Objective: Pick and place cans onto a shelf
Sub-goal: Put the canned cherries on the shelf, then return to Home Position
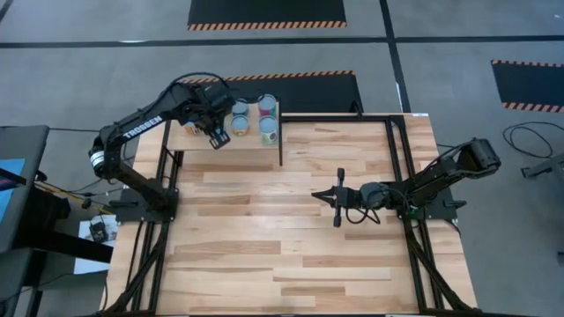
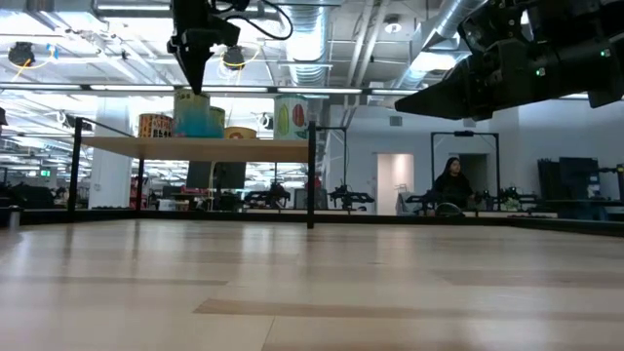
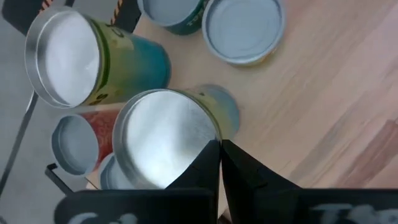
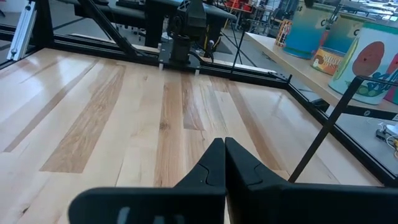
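The light wood shelf (image 1: 198, 141) with its black frame stands at the table's far left, and several cans (image 1: 254, 120) stand upright on it. In the low view they show as a row (image 2: 200, 115) on the shelf board (image 2: 195, 148). My left gripper (image 1: 218, 138) is shut, points down over the shelf and shows in the low view (image 2: 197, 90) right above a teal can. In the left wrist view its tips (image 3: 219, 148) stand at the rim of a silver-topped can (image 3: 161, 140). My right gripper (image 1: 319, 195) is shut and empty, well above the table's middle right. My left gripper's shut fingertips (image 3: 211, 155) stand at the rim of the silver-topped can's lid (image 3: 199, 134), coming from above. I cannot tell whether they touch it.
The shelf's black post (image 1: 280, 150) stands at its near right corner, and the right wrist view shows it too (image 4: 323, 134). Black frame rails (image 1: 392, 141) run along the table's right and far sides. Bare plank tabletop (image 1: 264, 229) lies between the arms. A person (image 2: 453, 180) stands in the room behind.
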You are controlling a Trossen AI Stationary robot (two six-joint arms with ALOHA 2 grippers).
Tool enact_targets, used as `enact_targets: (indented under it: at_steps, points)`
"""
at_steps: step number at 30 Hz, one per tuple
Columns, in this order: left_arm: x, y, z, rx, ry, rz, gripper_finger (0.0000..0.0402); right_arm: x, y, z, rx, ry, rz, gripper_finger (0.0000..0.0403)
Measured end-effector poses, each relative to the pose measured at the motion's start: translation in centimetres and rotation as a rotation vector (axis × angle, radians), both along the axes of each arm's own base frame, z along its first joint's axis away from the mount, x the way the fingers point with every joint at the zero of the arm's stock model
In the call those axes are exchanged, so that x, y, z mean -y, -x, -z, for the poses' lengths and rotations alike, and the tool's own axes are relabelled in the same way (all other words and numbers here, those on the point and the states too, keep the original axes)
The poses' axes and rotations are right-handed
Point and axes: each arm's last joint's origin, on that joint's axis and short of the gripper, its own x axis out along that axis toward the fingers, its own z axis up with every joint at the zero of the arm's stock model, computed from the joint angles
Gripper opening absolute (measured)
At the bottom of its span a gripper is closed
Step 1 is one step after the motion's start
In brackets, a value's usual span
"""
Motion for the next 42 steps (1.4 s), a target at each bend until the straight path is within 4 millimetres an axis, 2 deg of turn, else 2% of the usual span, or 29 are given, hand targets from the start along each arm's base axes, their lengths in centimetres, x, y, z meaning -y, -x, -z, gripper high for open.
enact_targets:
  at_steps: [10, 28, 33, 36, 39, 42]
  points:
    - [-0.1, 0.0, 0.1, -0.020, -0.036, -0.008, 0.0003, 0.0, 0.0, 0.0, -0.001, 0.001, 0.000, 0.0010]
    - [-0.2, -0.4, -0.2, -0.004, -0.070, 0.027, 0.0053, 0.0, 0.0, 0.0, -0.004, 0.001, 0.000, 0.0010]
    - [0.8, 0.1, -2.1, 0.059, -0.113, 0.051, 0.0053, 0.0, 0.0, 0.1, -0.009, 0.001, 0.000, 0.0010]
    - [1.7, 1.1, -2.7, 0.066, -0.083, 0.041, 0.0048, 0.0, 0.0, 0.1, -0.009, 0.001, 0.000, 0.0010]
    - [2.5, 2.3, -2.3, 0.011, 0.007, 0.003, 0.0031, 0.0, 0.0, 0.1, -0.007, 0.001, 0.000, 0.0010]
    - [2.6, 2.5, -0.9, -0.016, 0.033, -0.024, 0.0007, 0.0, 0.0, 0.0, -0.005, 0.004, -0.001, 0.0010]
